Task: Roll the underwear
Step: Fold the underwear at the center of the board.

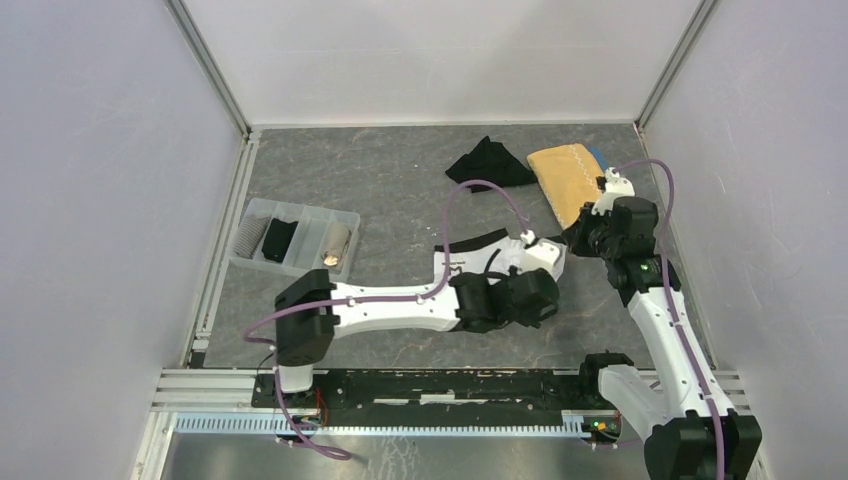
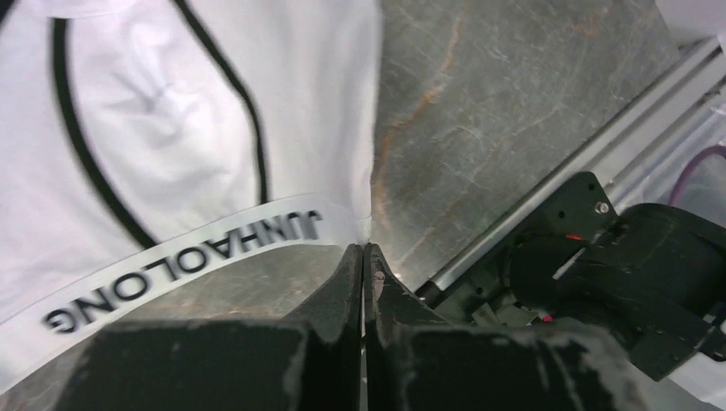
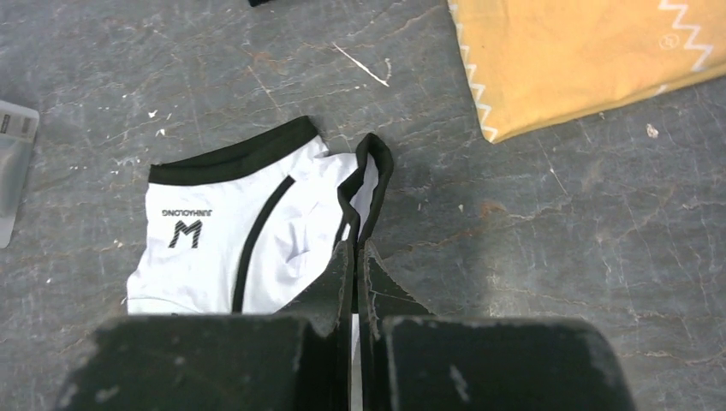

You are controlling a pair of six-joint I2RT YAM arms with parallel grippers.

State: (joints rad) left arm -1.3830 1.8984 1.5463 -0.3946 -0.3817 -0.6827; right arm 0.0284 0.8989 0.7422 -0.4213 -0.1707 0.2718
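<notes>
While three rolls [image 1: 277, 240] sit in the tray [image 1: 300, 208], the white underwear [image 3: 214, 248] is partly lifted and unrolled at desk [image 1: 380, 180] centre. The left fingers [image 2: 355, 257] and right fingers [image 3: 347, 257] clench its edges. The black underwear [image 1: 490, 162] waits beyond.

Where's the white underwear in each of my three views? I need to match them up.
Top external: white underwear mid-table, right of centre, largely hidden by the left arm.
Left wrist: fills the upper left, lettered waistband lowest.
Right wrist: centre-left, black band on top.
Shared landmark: yellow towel, up-right of it in the top view and upper right in the right wrist view; absent from the left wrist view.
</notes>
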